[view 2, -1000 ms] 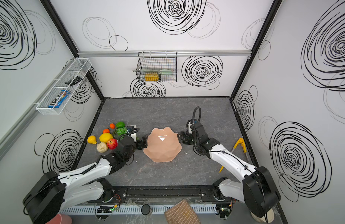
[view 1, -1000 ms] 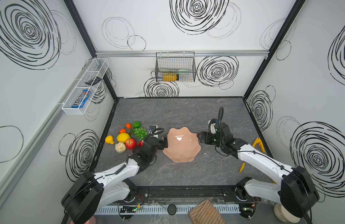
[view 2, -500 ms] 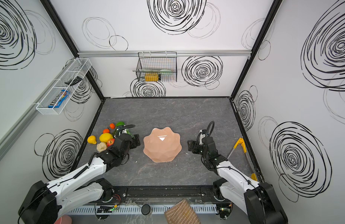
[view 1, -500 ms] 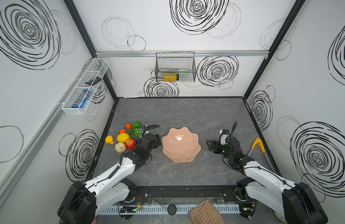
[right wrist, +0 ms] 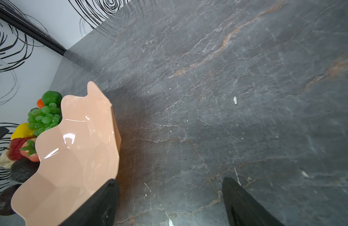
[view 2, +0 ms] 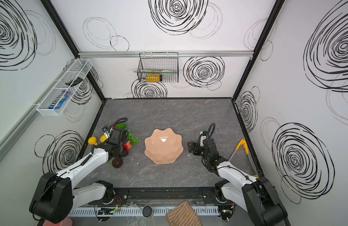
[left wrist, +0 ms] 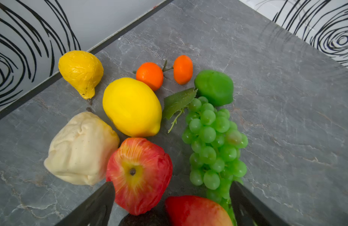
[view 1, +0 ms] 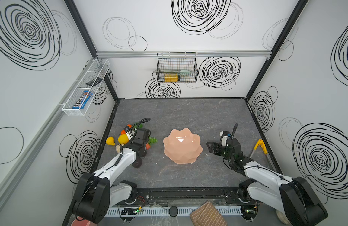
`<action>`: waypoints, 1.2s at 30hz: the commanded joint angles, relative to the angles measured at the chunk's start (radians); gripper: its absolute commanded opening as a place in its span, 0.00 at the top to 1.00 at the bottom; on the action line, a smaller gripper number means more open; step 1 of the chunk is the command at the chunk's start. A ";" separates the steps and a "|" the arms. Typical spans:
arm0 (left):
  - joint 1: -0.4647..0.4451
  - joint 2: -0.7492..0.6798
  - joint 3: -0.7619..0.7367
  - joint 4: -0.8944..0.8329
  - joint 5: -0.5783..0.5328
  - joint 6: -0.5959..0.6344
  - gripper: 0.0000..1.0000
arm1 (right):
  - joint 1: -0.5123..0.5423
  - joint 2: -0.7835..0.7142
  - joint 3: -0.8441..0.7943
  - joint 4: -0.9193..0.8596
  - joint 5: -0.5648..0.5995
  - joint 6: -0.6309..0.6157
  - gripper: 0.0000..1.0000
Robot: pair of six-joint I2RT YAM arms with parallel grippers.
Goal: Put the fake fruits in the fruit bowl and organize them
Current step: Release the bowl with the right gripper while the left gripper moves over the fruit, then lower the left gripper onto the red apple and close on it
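Note:
The fruit bowl (view 1: 182, 145) (view 2: 163, 145) (right wrist: 75, 148), a peach-pink scalloped dish, stands empty mid-table. The fake fruits lie clustered on the table to its left. The left wrist view shows a pear (left wrist: 81, 72), lemon (left wrist: 132, 107), two oranges (left wrist: 149, 75), lime (left wrist: 214, 88), grapes (left wrist: 214, 142), apple (left wrist: 139, 174), beige fruit (left wrist: 81, 148) and strawberry (left wrist: 196, 211). My left gripper (left wrist: 172, 195) (view 1: 141, 137) hangs open over the apple and strawberry, holding nothing. My right gripper (view 1: 210, 147) (right wrist: 170, 187) is open and empty, just right of the bowl.
Yellow-handled tongs (view 1: 260, 145) lie by the right wall. A dark fruit (view 2: 117, 162) sits beside the left arm, nearer the front. A wire basket (view 1: 177, 68) hangs on the back wall and a white wire shelf (view 1: 85, 88) on the left wall.
Both grippers have left the bowl's rim. The left one moved left over the fruit cluster; the right one drew back to the right. The bowl stayed put.

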 commanded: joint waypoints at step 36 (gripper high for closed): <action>0.119 0.156 -0.071 0.207 0.134 -0.002 0.17 | 0.008 0.041 0.029 -0.001 0.029 0.032 0.12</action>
